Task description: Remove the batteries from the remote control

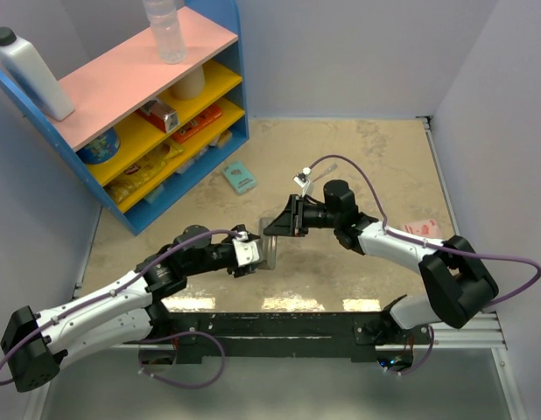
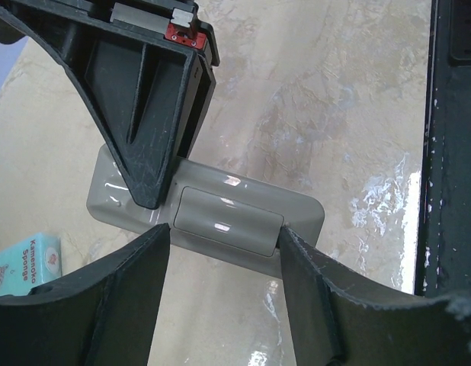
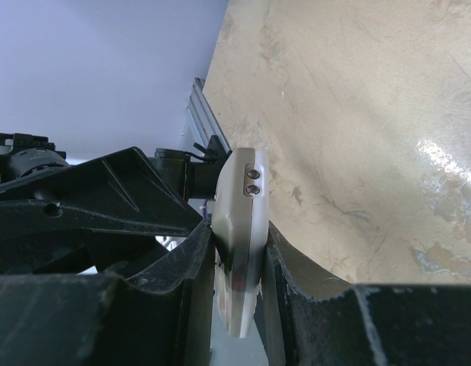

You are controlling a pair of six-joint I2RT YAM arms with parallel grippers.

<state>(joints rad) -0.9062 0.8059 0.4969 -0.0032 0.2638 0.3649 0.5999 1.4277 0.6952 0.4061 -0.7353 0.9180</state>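
Observation:
The grey remote control (image 1: pixel 273 248) is held above the table between both grippers. My right gripper (image 1: pixel 281 229) is shut on one end of it; the right wrist view shows the remote (image 3: pixel 241 200) edge-on, clamped between the two fingers (image 3: pixel 191 267). In the left wrist view the remote (image 2: pixel 300 216) shows its back with the battery cover (image 2: pixel 228 221) closed. My left gripper (image 2: pixel 224 240) is open, its fingertips (image 2: pixel 155 244) resting against the remote at the two ends of the cover. The right gripper's finger (image 2: pixel 144 145) shows over the remote's left end. The batteries are hidden.
A teal sponge box (image 1: pixel 241 177) lies on the table behind the grippers and also shows in the left wrist view (image 2: pixel 22 263). A pink packet (image 1: pixel 423 229) lies at the right. A blue shelf unit (image 1: pixel 148 114) stands at the back left. A black rail (image 1: pixel 279 324) runs along the near edge.

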